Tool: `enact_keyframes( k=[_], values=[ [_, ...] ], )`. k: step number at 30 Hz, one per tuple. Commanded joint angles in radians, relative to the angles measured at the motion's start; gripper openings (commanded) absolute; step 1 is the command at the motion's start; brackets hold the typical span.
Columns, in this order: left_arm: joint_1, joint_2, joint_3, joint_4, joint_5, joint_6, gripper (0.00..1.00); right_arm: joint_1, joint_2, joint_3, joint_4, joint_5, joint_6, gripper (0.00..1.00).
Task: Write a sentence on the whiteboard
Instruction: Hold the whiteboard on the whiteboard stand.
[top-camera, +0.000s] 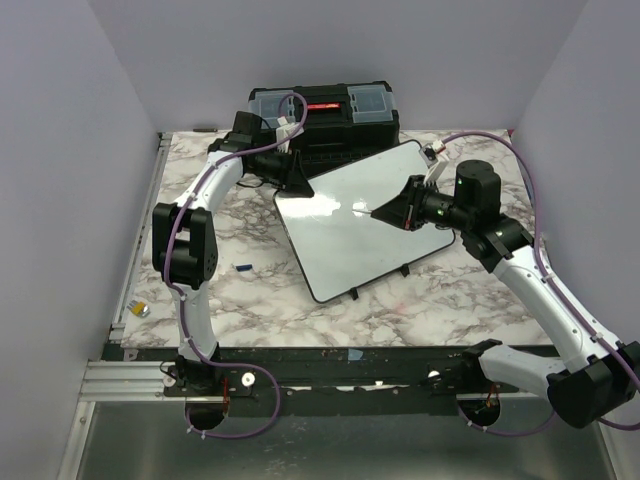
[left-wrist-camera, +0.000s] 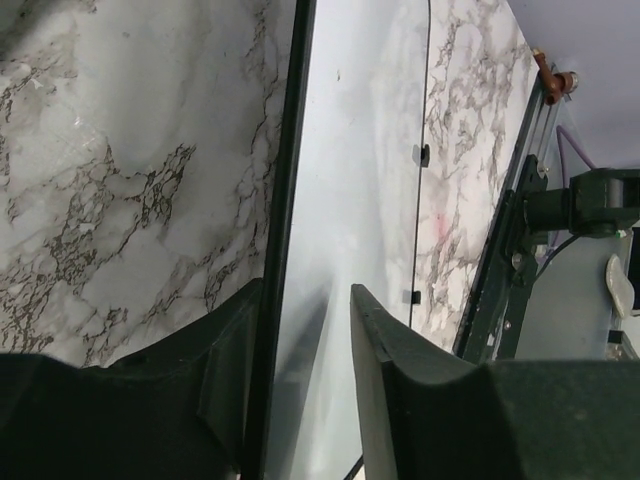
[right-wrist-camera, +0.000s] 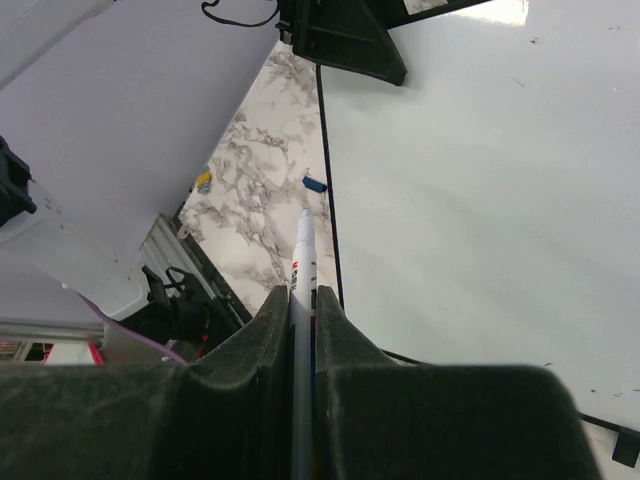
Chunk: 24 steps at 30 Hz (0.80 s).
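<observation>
Right hand (right-wrist-camera: 303, 297) clamps marker (right-wrist-camera: 303, 250) over glossy whiteboard (right-wrist-camera: 480, 180); left hand (left-wrist-camera: 305, 290), parted, straddles its edge.

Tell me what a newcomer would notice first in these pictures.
The glossy white rectangular whiteboard lies askew in the middle of the marbled tabletop, with no writing visible on it. Over its right half, the right gripper is shut on a white marker pen, while the left gripper straddles the board's black rim near its far-left corner, jaws open. A black plastic toolbox sits behind, at the table's far edge.
</observation>
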Motion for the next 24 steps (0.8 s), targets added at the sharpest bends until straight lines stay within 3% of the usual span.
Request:
enact_keyframes(
  k=[1, 5, 14, 24],
  values=[
    [-0.008, 0.014, 0.022, -0.017, 0.082, 0.031, 0.37, 0.001, -0.022, -0.02, -0.011, 0.016, 0.006, 0.01],
    [-0.007, 0.006, 0.014, -0.012, 0.09, 0.033, 0.31, 0.001, -0.029, -0.025, -0.011, 0.019, 0.008, 0.01],
    [-0.007, -0.014, -0.003, -0.001, 0.084, 0.035, 0.07, 0.002, -0.04, -0.028, -0.015, 0.019, 0.012, 0.01],
    [-0.008, -0.066, -0.069, 0.055, 0.035, 0.031, 0.0, 0.001, -0.042, -0.029, -0.013, 0.016, 0.021, 0.01]
  ],
)
